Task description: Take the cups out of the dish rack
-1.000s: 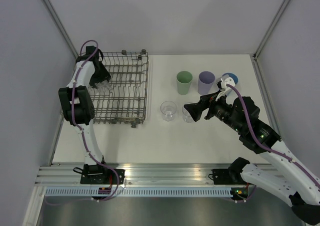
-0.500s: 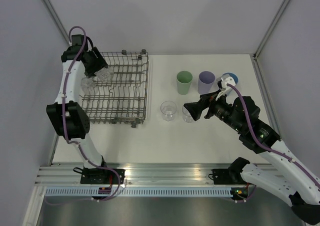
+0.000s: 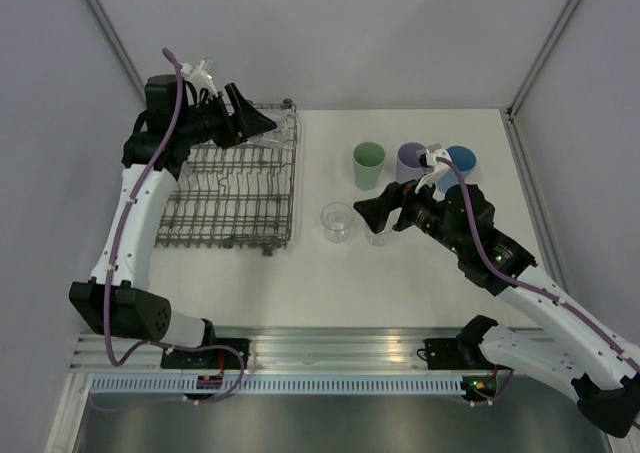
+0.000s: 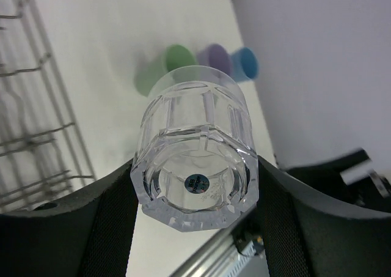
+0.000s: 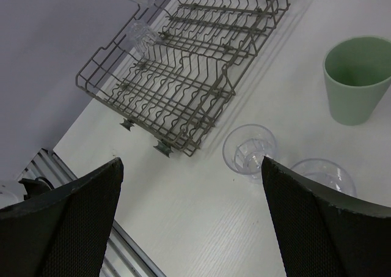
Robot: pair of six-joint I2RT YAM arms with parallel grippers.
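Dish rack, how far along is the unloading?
Done: green cup, lavender cup, blue cup and two clear cups stand on the table. In hand: left jaws hold a third clear cup over the dish rack. Left: a fourth clear cup sits in it.

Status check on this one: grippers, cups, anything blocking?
Left gripper shut on clear faceted tumbler, aloft near grey wire dish rack. Right gripper open, empty. In rack: second clear tumbler. Nothing seen blocking.

Grey rack (image 3: 292, 183); green cup (image 3: 369, 163), lavender cup (image 3: 408, 156), blue cup (image 3: 462, 157), clear cup (image 4: 195, 173).
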